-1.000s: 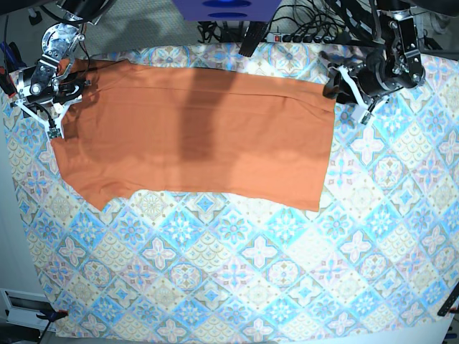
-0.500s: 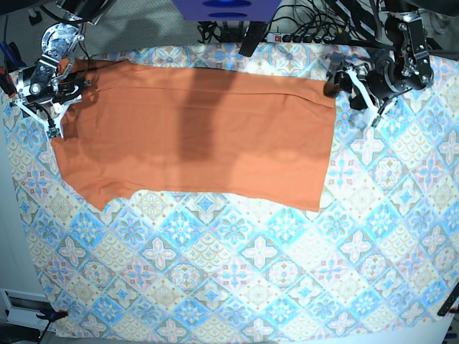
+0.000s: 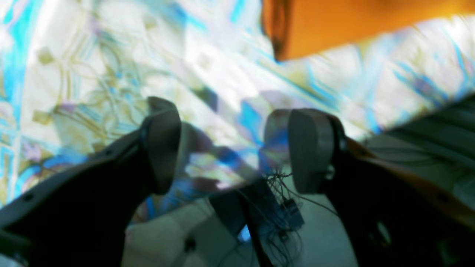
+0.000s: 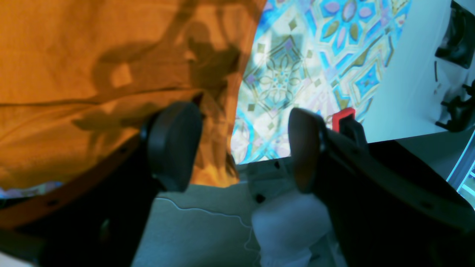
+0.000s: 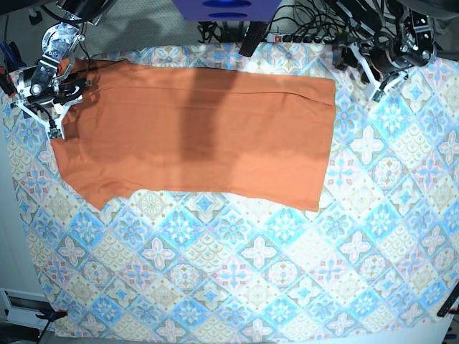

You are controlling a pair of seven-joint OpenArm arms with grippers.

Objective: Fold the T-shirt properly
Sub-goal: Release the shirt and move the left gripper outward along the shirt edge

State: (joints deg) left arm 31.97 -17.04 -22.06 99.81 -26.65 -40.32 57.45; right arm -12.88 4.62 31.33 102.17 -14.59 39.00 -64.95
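The plain orange soft T-shirt (image 5: 193,132) lies flat on the far half of the desk, spread wide from left to right. It rests on a blue-and-beige tile-patterned tablecloth (image 5: 237,272). The shirt's far edge runs almost straight along the far side of the desk. Its near edge runs from a sleeve corner at the near left to a square corner at the near right. The right edge is straight and ends well short of the cloth's right side.

The right gripper (image 5: 51,97) is at the far left corner of the desk, over the shirt's left edge. In the right wrist view its two dark fingers (image 4: 172,144) stand apart, with nothing pinched between them. One finger hangs over the orange cloth and the other over the tablecloth edge.

The left gripper (image 5: 366,68) is at the far right, just past the shirt's far right corner and apart from it. In the left wrist view its fingers (image 3: 310,148) are spread wide and hold nothing. That view is blurry, and only an orange corner shows at the top.

The whole near half of the tablecloth is bare pattern. A black power strip and cables (image 5: 301,32) lie beyond the far edge.
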